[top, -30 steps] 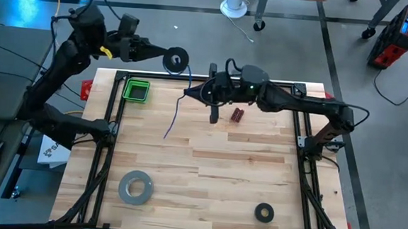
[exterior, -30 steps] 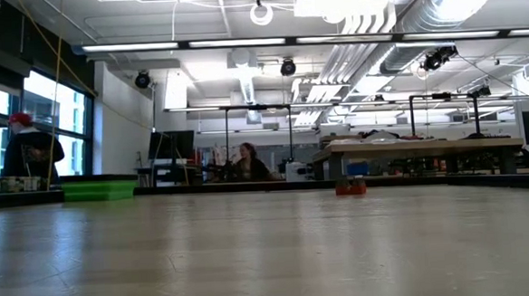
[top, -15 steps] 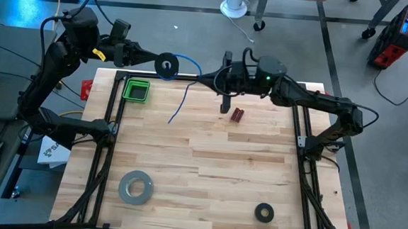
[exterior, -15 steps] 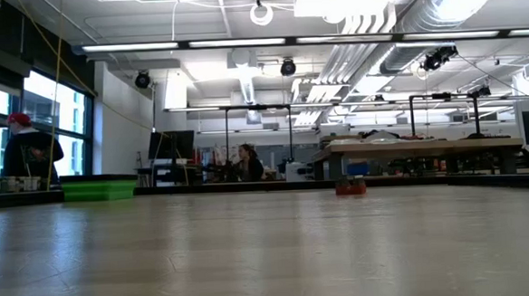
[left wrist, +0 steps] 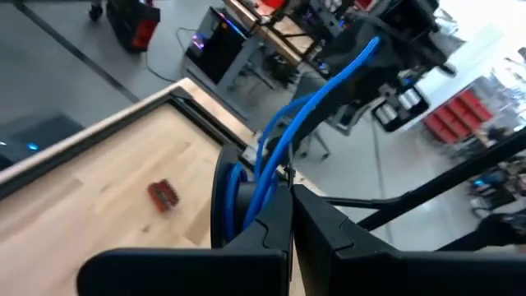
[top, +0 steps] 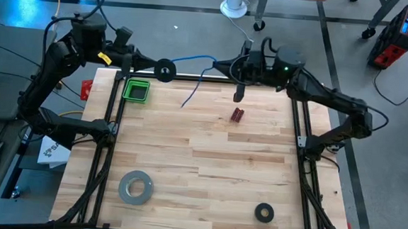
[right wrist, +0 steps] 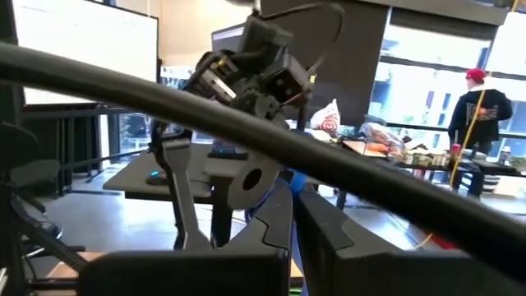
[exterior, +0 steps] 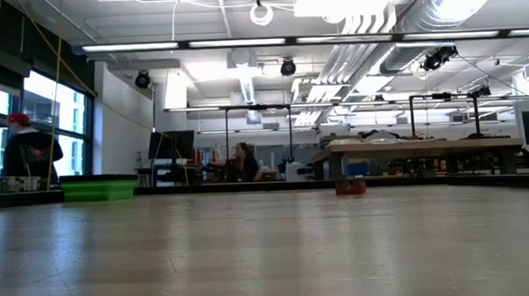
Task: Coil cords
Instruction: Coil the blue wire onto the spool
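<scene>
table (top: 208, 164): pale wood top in a black frame; seen from above it fills the middle of the view.
left arm (top: 50, 69): reaches from the 9 o'clock side up to about 11 o'clock, over the far edge of the table.
right arm (top: 325, 104): comes from the 3 o'clock side up to about 1 o'clock, over the same far edge.
left gripper (top: 152, 65): fingers together, clamped on the spool; its own camera shows the dark fingers (left wrist: 263, 234) meeting at the spool's rim.
right gripper (top: 228, 65): fingers pressed together on the blue cord where its taut stretch ends, at about 12 o'clock.
blue cord (top: 193, 59): long axis runs roughly 9 to 3 o'clock, strung in the air from the spool to the right gripper, bowing slightly; a loose tail (top: 195, 92) drops from near the right gripper toward 7 o'clock, its tip above the far part of the table.
spool (top: 165, 70): small, black, round, held above the far frame rail just right of the green tray, a few blue turns on it (left wrist: 246, 185).
grey tape roll (top: 136, 187): lies flat at about 7 o'clock.
green tray (top: 136, 90): far left corner, about 11 o'clock.
black ring (top: 264, 213): flat at about 5 o'clock.
red object (top: 237, 116): small, on the wood below the right gripper.
</scene>
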Motion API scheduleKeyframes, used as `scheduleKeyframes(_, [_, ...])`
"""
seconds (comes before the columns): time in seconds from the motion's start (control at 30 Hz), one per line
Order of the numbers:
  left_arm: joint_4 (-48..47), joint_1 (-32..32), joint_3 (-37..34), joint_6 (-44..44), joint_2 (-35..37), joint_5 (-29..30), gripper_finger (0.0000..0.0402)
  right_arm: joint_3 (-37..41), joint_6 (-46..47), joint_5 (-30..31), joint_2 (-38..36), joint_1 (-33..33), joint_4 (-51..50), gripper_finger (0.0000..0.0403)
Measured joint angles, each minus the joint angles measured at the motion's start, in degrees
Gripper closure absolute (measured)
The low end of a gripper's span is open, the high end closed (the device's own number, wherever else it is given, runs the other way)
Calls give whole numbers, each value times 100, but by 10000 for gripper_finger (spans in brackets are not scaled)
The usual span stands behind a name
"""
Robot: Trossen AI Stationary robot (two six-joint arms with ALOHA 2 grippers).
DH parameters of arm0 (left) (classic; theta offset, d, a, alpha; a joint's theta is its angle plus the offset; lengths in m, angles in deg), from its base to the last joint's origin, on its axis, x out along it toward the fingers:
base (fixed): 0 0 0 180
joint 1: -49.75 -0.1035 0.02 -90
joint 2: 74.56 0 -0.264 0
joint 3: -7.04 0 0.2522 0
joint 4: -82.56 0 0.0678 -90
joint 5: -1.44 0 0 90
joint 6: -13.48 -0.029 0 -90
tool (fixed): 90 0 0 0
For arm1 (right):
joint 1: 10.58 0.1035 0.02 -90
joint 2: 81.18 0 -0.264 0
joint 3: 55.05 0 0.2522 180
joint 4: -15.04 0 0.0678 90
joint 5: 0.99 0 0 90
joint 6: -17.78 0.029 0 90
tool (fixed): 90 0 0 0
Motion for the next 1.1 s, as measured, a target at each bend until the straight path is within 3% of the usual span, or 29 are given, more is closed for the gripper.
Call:
scheduleKeyframes(0.33, [-554,1,0,-1033,0,512,401,1,-2,-9,-255,-266,-410,403])
scheduleKeyframes(0.57, [-311,0,0,-1334,0,691,401,1,0,-40,-379,-300,-981,402])
scheduleKeyframes(0.77, [584,0,0,-943,0,596,401,1,79,-261,-406,-270,-1699,402])
scheduleKeyframes(1.1, [1917,0,0,45,0,178,401,1,151,-314,-405,-70,-1934,402])
